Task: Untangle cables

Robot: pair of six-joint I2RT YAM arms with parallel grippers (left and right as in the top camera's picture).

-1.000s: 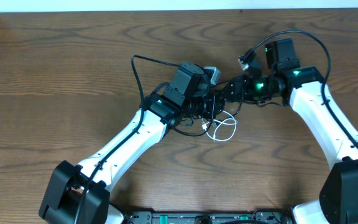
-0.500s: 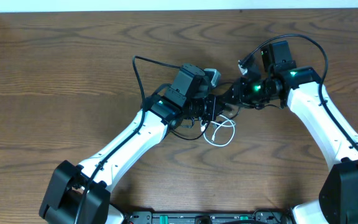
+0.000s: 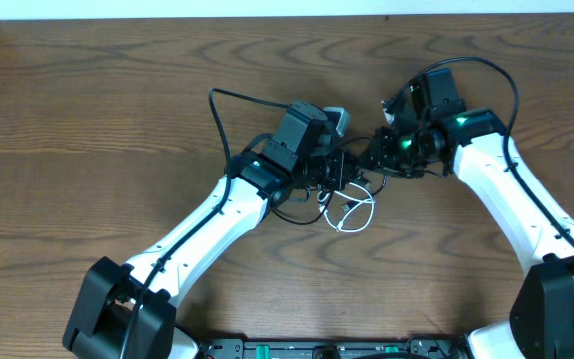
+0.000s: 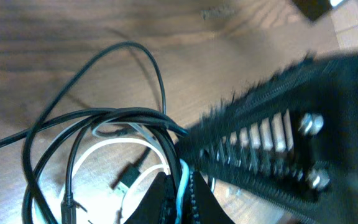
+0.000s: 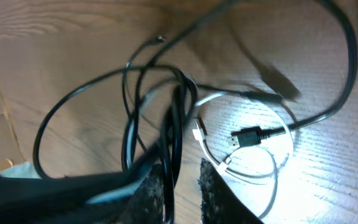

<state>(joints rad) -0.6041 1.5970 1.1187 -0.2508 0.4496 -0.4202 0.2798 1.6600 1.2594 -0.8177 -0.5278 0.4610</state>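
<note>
1. wooden tabletop [image 3: 88, 100] lies under two thin cords, one black cord [image 5: 178, 124] and one white cord [image 4: 114, 144], looped together near its middle.
2. left claw [image 4: 180, 193] is pinched on the white cord.
3. right claw [image 5: 182, 180] is partly open around the black cord.

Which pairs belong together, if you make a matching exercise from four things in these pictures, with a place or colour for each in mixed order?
Things:
1. white cable
2. black cable
3. black plug
4. table

Place or colour:
a. brown wood grain
b. lies inside a white loop
c. runs down between the right fingers
d. runs into the narrow gap between the left fingers

Pairs: 1-d; 2-c; 3-b; 4-a
</note>
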